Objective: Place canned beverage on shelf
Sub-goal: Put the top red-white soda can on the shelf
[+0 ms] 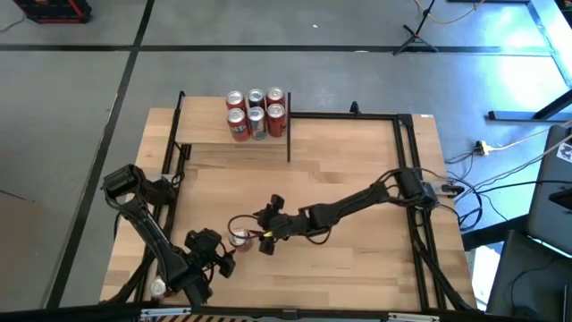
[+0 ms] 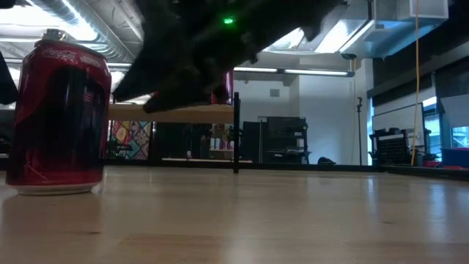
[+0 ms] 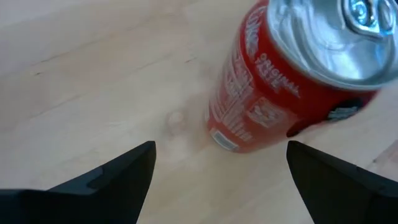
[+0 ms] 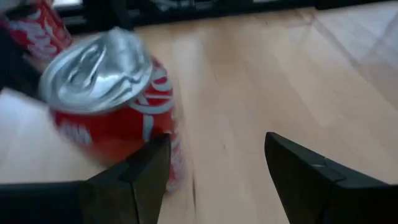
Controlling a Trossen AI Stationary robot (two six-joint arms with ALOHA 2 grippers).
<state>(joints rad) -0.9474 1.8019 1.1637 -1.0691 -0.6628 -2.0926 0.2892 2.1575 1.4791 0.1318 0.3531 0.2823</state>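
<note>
both sets of jaws stand released, each with clear daylight between its dark fingers and nothing clasped. the right gripper [image 1: 253,235] sits near the front middle of the tabletop [image 1: 357,170], its fingers pointing at a red cola can [image 1: 238,237] that stands upright just beside them; in the right wrist view the can [image 4: 118,118] lies off to one side of the gap, overlapping one finger [image 4: 140,177] rather than centred between the pair. the left gripper [image 1: 222,259] hovers close on the can's other side, looking down on its silver lid [image 3: 329,37], and there too the can is off-centre, nearer one finger [image 3: 336,180] than the other

what could go wrong, as i judge it: with the can off-centre, a closing right gripper might catch only its edge and tip or shove it, and the two grippers are close enough together that either arm advancing could bump the other or knock the can over

the shelf [image 1: 201,125], a small light-wood board on thin black posts, stands at the back left of the table, well apart from the loose can. it already holds a cluster of six cans [image 1: 256,114], red ones with at least one silver, upright and crowded toward its right end, leaving bare board on the left. another red can [image 4: 34,28] shows behind in the right wrist view, near the table's front edge
</note>
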